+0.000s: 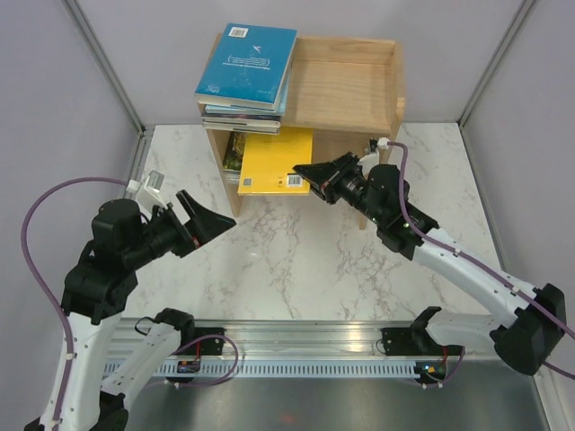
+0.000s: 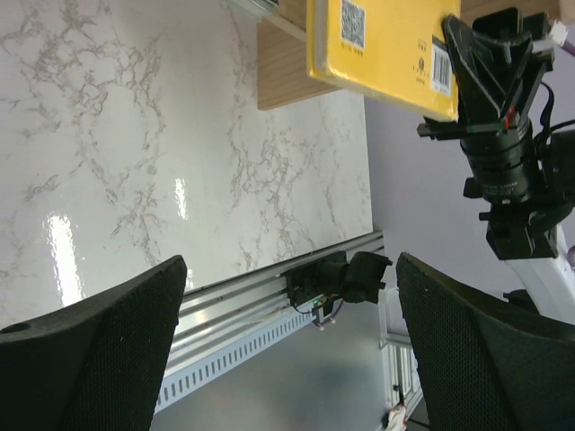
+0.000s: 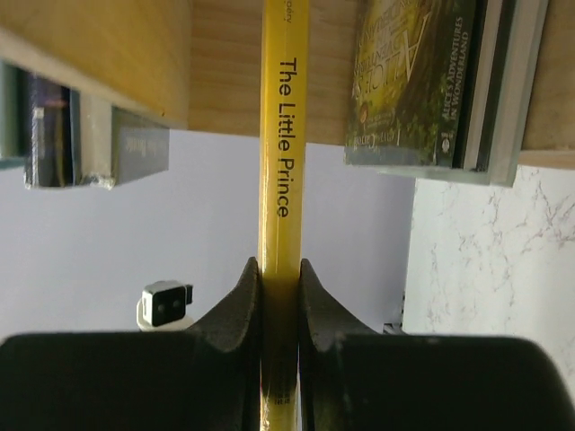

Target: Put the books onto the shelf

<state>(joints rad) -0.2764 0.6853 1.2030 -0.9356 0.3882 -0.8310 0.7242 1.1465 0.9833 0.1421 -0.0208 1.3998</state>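
Observation:
The wooden shelf stands at the back of the marble table. A stack of books with a teal cover on top lies on the left of its upper tier. A green illustrated book lies in the lower tier. My right gripper is shut on the edge of the yellow book, held level with its far end inside the lower tier; its spine runs between the fingers. My left gripper hangs open and empty to the left, in front of the shelf, its fingers wide apart.
White marble tabletop spreads in front of the shelf. An aluminium rail with both arm bases runs along the near edge. Grey walls close in left, right and behind. The right half of the upper tier is bare wood.

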